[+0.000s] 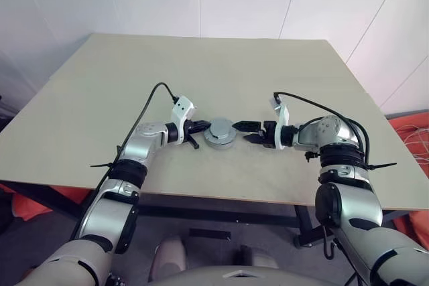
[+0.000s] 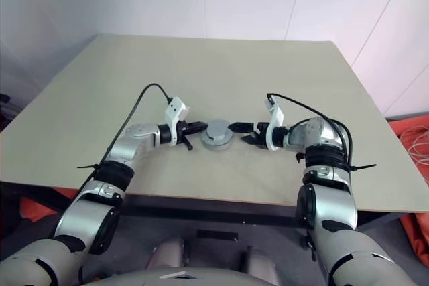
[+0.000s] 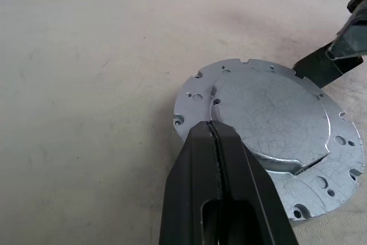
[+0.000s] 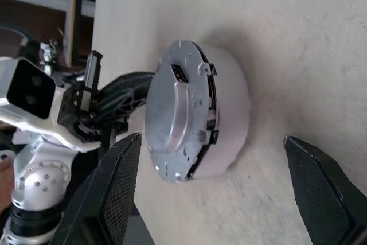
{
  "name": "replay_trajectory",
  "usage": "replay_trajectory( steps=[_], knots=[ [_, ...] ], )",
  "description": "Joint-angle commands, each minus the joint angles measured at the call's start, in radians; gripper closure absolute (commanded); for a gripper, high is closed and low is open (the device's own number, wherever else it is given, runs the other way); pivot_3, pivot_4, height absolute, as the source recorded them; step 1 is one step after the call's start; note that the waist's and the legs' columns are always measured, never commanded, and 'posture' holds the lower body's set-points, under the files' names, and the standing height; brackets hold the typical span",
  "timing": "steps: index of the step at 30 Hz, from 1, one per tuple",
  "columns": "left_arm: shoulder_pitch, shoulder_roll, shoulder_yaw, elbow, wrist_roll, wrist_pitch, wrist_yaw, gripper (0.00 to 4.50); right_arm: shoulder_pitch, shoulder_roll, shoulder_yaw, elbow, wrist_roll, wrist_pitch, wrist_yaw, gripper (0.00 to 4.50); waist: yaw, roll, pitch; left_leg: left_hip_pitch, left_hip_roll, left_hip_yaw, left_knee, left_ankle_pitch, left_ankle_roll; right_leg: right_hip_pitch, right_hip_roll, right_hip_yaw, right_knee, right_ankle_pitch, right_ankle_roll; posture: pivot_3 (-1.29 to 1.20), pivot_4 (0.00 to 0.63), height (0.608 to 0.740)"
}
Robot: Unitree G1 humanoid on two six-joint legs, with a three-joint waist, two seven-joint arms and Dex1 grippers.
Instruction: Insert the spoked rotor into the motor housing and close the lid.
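Fingers (image 3: pixel 221 159) pressed together at lid (image 3: pixel 269 119) — right fingers (image 4: pixel 123 182) spread.

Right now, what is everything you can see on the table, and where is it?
motor housing: one, silver-grey, near the table's front edge, between the two grippers, with a flat silver plate on top.
table: one, pale beige, under everything.
left gripper: one, black fingers, shut, tips at the housing's left edge.
right gripper: one, black fingers, open, just right of the housing.
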Motion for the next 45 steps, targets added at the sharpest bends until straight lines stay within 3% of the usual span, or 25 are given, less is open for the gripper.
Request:
replay_trajectory(
  steps=[1, 17, 21, 23, 29, 37, 45],
  knots=[
    [-0.001, -0.003, -0.022, -0.001, 0.014, 0.015, -0.010, 4.50, -0.008, 0.037, -0.026, 0.017, 0.043, 0.020, -0.039, 0.01, 0.000, 0.000, 0.000, 0.000, 0.000, 0.000, 0.000, 0.000, 0.000, 0.000, 0.000, 0.000, 0.000, 0.000, 0.000, 0.00, 0.000, 0.740],
    [-0.004, -0.003, -0.021, -0.004, 0.011, 0.016, -0.018, 4.50, 0.007, 0.083, -0.057, -0.003, 0.102, 0.041, -0.117, 0.01, 0.001, 0.000, 0.000, 0.001, 0.000, 0.000, -0.005, 0.002, -0.003, -0.001, 0.000, 0.000, -0.001, 0.000, 0.000, 0.00, 0.000, 0.740],
    [-0.006, -0.003, -0.021, -0.002, 0.012, 0.016, -0.019, 4.50, 0.008, 0.086, -0.071, -0.003, 0.118, 0.041, -0.126, 0.90, 0.002, 0.000, 0.000, 0.001, 0.000, 0.000, -0.006, 0.003, -0.004, -0.001, 0.000, 0.000, -0.002, 0.000, 0.000, 0.00, 0.000, 0.740],
    [-0.006, -0.002, -0.021, -0.002, 0.013, 0.016, -0.019, 4.50, 0.010, 0.086, -0.077, -0.005, 0.125, 0.043, -0.131, 1.71, 0.003, 0.000, 0.000, 0.000, -0.001, 0.000, -0.007, 0.003, -0.005, -0.002, 0.000, 0.000, -0.003, 0.000, 0.000, 0.00, 0.000, 0.740],
    [-0.003, 0.001, -0.019, -0.006, 0.013, 0.023, -0.020, 4.50, 0.013, 0.090, -0.105, -0.006, 0.156, 0.043, -0.156, 3.36, 0.005, 0.001, -0.001, -0.001, -0.001, 0.000, -0.008, 0.003, -0.005, -0.003, 0.000, -0.001, -0.003, 0.000, 0.000, 0.00, 0.000, 0.740],
    [-0.002, -0.005, 0.010, -0.012, -0.012, 0.051, -0.013, 4.50, 0.015, 0.093, -0.113, -0.019, 0.173, 0.041, -0.163, 3.40, 0.005, 0.001, -0.001, -0.001, -0.001, 0.000, -0.008, 0.004, -0.006, -0.003, 0.000, -0.001, -0.003, 0.000, 0.000, 0.00, 0.000, 0.740],
    [-0.010, -0.042, 0.306, -0.074, -0.303, 0.367, 0.100, 4.50, -0.001, 0.088, -0.143, -0.105, 0.237, 0.059, -0.138, 3.40, 0.004, 0.002, 0.000, -0.008, 0.000, 0.001, -0.008, 0.004, -0.006, -0.011, 0.000, -0.001, -0.001, 0.000, 0.000, 0.00, 0.000, 0.740]
  ],
)
